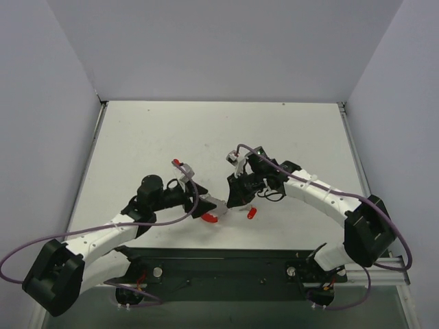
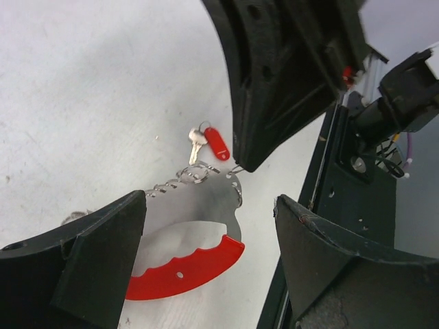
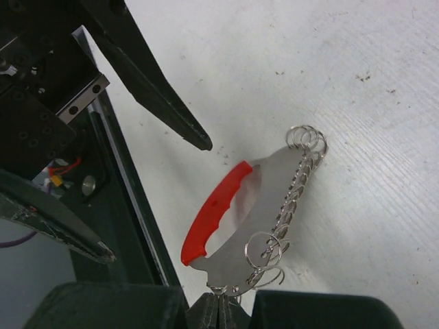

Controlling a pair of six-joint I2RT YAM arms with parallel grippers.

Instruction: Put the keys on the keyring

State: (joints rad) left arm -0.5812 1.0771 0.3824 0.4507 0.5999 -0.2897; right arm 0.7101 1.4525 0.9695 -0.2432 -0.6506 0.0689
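Pinching keyring [image 3: 269, 197] edge, right pincer [image 3: 219, 301] (red-tagged key [image 2: 216, 142] near)

Red grip, silver-grey body, silver wire loops on keyring [image 3: 264, 199]; key [image 2: 217, 142] silver, red tag; table [image 1: 171, 130] white w/ dark specks.

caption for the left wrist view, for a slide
The right gripper pinches the keyring near the red-tagged key; the left gripper is open.

Keyring [image 3: 264, 195]: flat silver crescent, bright red toothed grip on its inner arc, small wire loops along its outer edge; one tip pinched in the right gripper [image 3: 219, 307], near the table's [image 1: 206, 137] front edge. Key [image 2: 215, 142]: tiny, silver, red-tagged, lying just beside the looped edge.
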